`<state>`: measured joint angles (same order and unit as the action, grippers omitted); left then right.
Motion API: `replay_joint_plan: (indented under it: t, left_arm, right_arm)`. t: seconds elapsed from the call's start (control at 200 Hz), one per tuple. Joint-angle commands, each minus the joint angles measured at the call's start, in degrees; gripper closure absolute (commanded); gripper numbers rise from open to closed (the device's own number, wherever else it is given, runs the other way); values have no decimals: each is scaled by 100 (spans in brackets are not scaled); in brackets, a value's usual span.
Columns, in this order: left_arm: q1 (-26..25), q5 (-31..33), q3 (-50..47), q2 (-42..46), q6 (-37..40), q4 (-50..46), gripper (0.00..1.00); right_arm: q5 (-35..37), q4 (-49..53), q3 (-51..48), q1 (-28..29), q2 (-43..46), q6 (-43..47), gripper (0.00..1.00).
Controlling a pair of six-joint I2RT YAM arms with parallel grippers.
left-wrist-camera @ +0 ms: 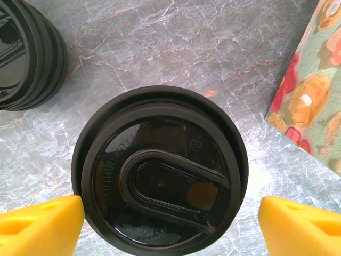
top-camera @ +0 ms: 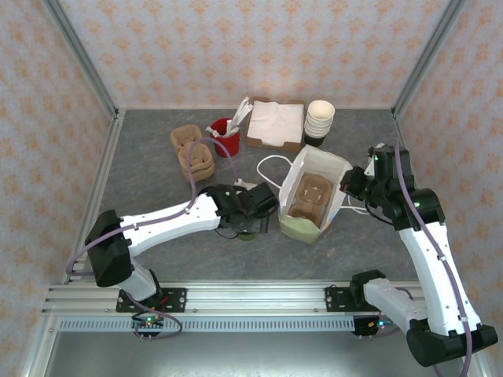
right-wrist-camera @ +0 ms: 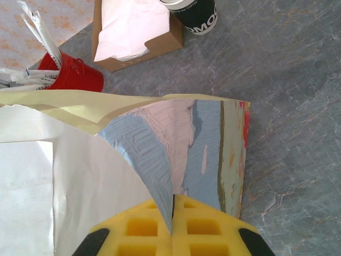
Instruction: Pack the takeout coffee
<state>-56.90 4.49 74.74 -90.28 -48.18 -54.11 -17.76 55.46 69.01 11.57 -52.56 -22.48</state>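
The grasp is the step in hand. The left gripper [top-camera: 248, 221] hovers over the takeout coffee [left-wrist-camera: 160, 170], which stands on the table at frame centre in the left wrist view, left of the paper bag [top-camera: 339, 167]. Its yellow fingers [left-wrist-camera: 42, 224] are spread wide on either side of the black lid, holding nothing. The right gripper [right-wrist-camera: 173, 216] is pinched tight on the bag's rim. The next move probably calls for closing on the cup and lifting it upright.

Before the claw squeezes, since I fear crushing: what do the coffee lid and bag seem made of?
Coffee lid: glossy black plastic, probably; moulded raised lettering and reflections. Bag: thin printed paper, seemingly; it creases where the right claw pinches its edge.
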Motion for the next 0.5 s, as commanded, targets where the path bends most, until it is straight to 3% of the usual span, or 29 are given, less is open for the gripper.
replay_joint_plan:
  t: [0.0, 0.495]
  left_arm:
    - [16, 189, 41, 10, -140, -40, 16]
    - [73, 223, -6, -68, -201, 57, 13]
  right_arm:
    - [124, 162, 163, 12, -9, 0, 100]
    - [115, 176, 183, 12, -27, 23, 100]
